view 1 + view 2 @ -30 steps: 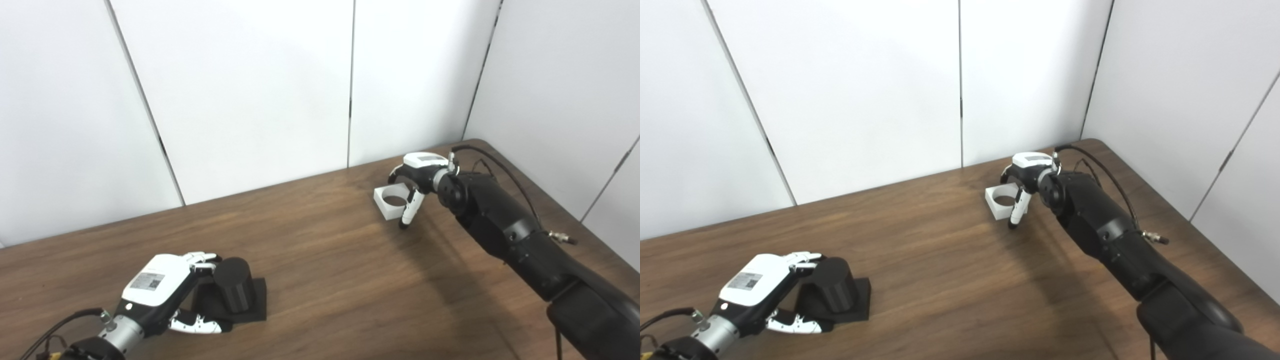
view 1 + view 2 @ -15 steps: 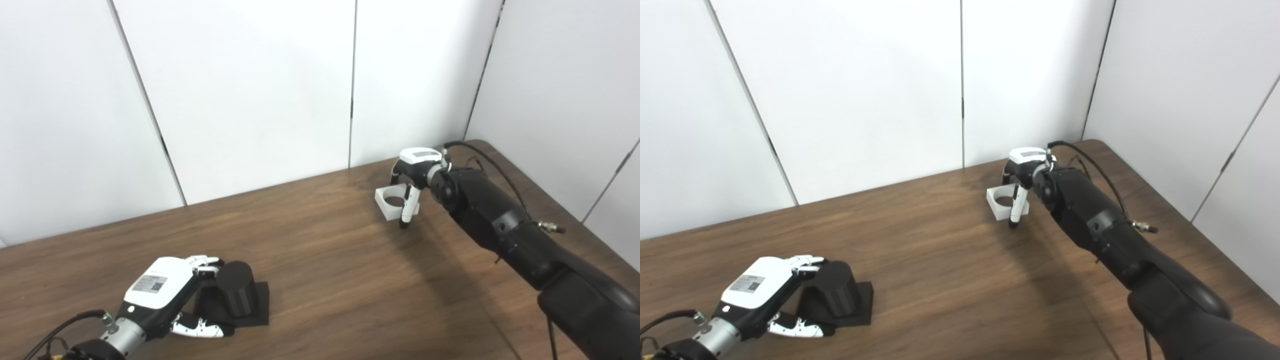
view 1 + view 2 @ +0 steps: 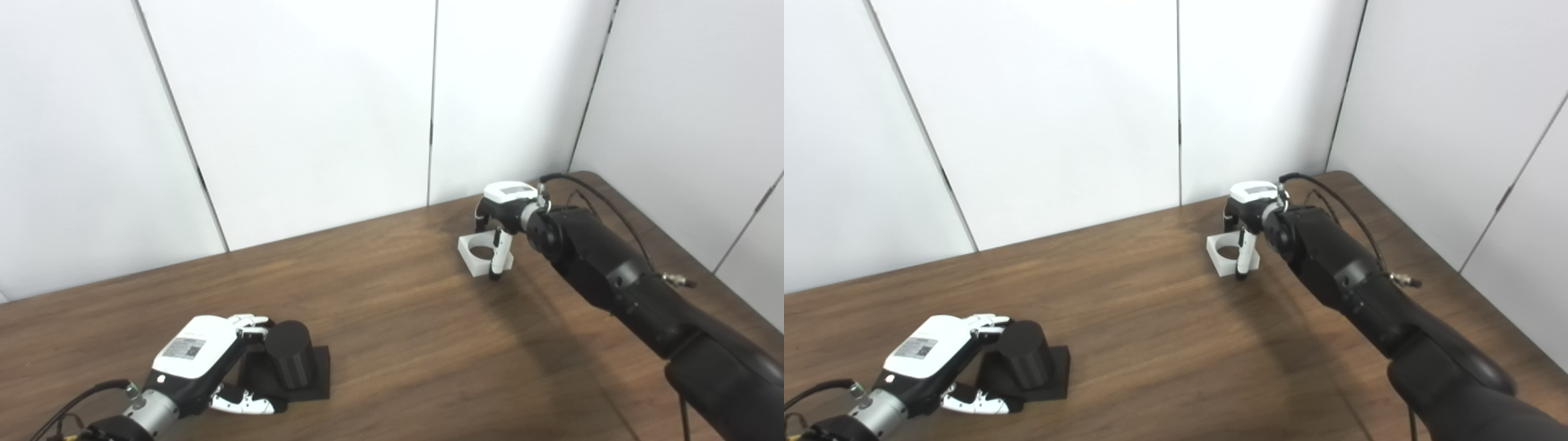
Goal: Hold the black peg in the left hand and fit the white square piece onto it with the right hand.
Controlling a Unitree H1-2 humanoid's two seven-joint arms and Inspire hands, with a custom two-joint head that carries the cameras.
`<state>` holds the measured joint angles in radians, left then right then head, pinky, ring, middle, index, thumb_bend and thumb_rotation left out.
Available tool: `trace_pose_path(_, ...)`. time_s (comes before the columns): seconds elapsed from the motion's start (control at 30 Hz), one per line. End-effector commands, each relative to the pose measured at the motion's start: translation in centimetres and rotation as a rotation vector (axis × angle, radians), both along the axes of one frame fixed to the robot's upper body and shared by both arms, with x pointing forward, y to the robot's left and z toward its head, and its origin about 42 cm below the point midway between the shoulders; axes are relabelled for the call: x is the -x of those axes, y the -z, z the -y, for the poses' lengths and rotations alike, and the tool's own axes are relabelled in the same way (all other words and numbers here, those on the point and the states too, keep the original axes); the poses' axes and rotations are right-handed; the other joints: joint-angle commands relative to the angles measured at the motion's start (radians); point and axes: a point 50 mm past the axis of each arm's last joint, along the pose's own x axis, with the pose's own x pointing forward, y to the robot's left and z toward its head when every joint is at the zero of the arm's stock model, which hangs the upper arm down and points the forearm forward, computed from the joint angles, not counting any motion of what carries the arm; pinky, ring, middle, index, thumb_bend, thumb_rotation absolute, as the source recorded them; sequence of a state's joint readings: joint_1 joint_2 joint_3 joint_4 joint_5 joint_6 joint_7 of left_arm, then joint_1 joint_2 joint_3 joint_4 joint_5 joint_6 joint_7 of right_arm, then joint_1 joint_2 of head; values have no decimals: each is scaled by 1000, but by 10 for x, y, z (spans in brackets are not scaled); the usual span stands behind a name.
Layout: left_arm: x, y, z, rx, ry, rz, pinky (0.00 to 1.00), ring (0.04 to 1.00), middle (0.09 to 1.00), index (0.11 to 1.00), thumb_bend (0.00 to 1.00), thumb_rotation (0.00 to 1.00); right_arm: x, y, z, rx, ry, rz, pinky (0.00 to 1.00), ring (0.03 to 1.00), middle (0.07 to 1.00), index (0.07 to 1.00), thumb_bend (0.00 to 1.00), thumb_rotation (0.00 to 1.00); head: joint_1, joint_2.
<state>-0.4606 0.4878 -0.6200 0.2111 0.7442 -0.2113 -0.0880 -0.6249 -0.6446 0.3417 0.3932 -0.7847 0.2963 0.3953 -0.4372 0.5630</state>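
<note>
The black peg (image 3: pixel 290 355) stands upright on its square black base (image 3: pixel 320 381) at the table's near left. My left hand (image 3: pixel 195 352) is closed around it: fingers against the peg's left side, thumb (image 3: pixel 242 403) along the base's front edge. The white square piece (image 3: pixel 473 258), with a round hole in it, lies flat on the table at the far right. My right hand (image 3: pixel 507 205) is over it, thumb (image 3: pixel 499 257) down against its near right corner and fingers curled behind its far side. It also shows in the right eye view (image 3: pixel 1220 262).
The brown wooden table (image 3: pixel 404 343) is bounded by white wall panels at the back and right. My black right forearm (image 3: pixel 612 275) with its cable crosses the table's right part. The table's rounded far right corner (image 3: pixel 588 177) is just behind the right hand.
My right hand has turned and drawn its thumb and fingers in around the white piece, which has stayed on the table. The left hand and peg have kept still; the view shifted slightly.
</note>
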Motion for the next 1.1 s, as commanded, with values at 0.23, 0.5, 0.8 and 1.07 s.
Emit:
trace_pose_path(0.23,32,53,-4,-191,19,-178,754,865,845,495,523,68,12,-43,-3,-2,-133,217,841,893,819,479,520,129,180,19)
trace_pose_path(0.5,30,57,18,-186,20,-185,784,882,860,496,521,79,26,-63,-18,-3,-264,266,809,893,813,481,522,129,348,55)
trace_pose_path(0.8,23,57,35,-181,2,-173,773,884,859,496,520,81,33,-84,-40,0,-419,325,761,865,791,479,521,129,486,70)
trace_pose_path(1.07,21,55,39,-183,-5,-172,784,891,873,496,520,82,49,-96,-70,-28,-545,364,766,844,786,479,520,127,490,73)
